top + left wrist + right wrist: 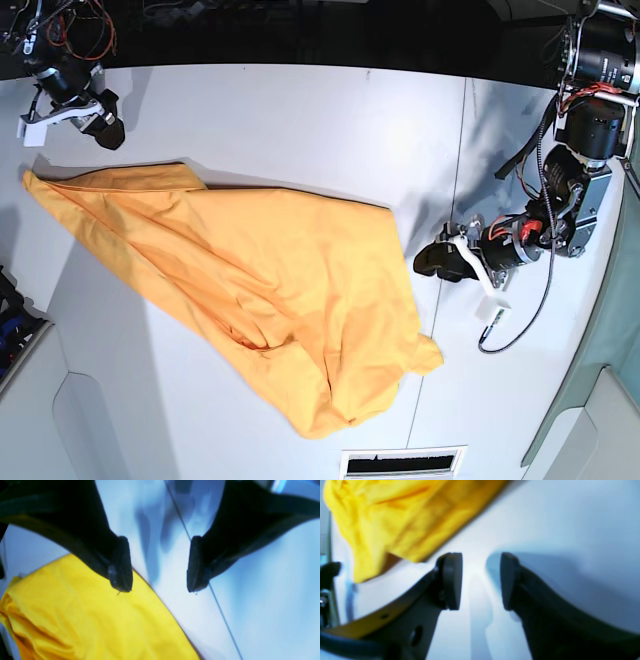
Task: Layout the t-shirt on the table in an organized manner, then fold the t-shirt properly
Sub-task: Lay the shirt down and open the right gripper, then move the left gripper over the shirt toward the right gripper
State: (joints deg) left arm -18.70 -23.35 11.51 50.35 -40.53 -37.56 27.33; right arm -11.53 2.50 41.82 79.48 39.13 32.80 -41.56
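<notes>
The orange-yellow t-shirt (280,290) lies crumpled on the white table (300,110), stretched diagonally from the far left to the near right. My left gripper (428,262) hovers just off the shirt's right edge. In the left wrist view the left gripper (158,587) is open and empty, with the t-shirt (87,617) under its left finger. My right gripper (108,132) sits just beyond the shirt's far-left corner. In the right wrist view the right gripper (481,565) is open over bare table, close beside a t-shirt (395,517) corner.
A thin dark seam (462,150) crosses the table on the right, also seen as the seam (225,620) beneath the left gripper. A grey-green panel (610,330) borders the right edge. A slotted vent (400,463) sits at the near edge, and a loose cable (530,320) hangs from the left arm.
</notes>
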